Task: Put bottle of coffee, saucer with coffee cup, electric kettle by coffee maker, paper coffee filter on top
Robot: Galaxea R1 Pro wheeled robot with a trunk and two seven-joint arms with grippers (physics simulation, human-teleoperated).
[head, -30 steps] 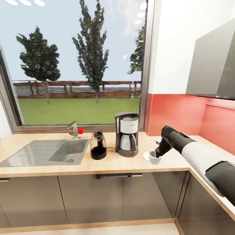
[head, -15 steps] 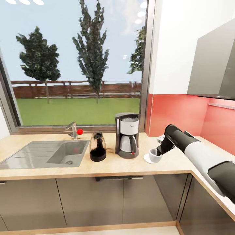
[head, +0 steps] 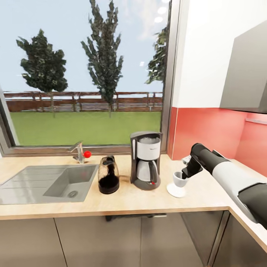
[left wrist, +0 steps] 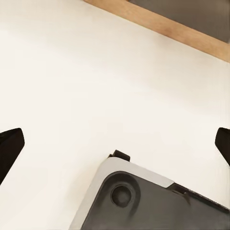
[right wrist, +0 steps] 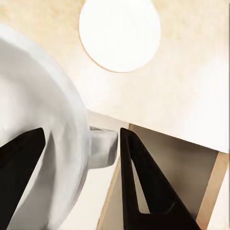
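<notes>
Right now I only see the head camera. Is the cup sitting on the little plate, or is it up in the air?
Observer: Up. The right wrist view shows the saucer bare, with the coffee cup clear of it.
Operator: Is the tool really holding it?
Observer: Yes. The cup's wall sits between the two black fingers of the right tool.
Operator: And my other tool?
Observer: The left tool is open, with nothing between its fingertips.

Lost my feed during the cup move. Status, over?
Right gripper shut on coffee cup, held above saucer. Left gripper open, idle. Coffee maker beside saucer; nothing in the way.
</notes>
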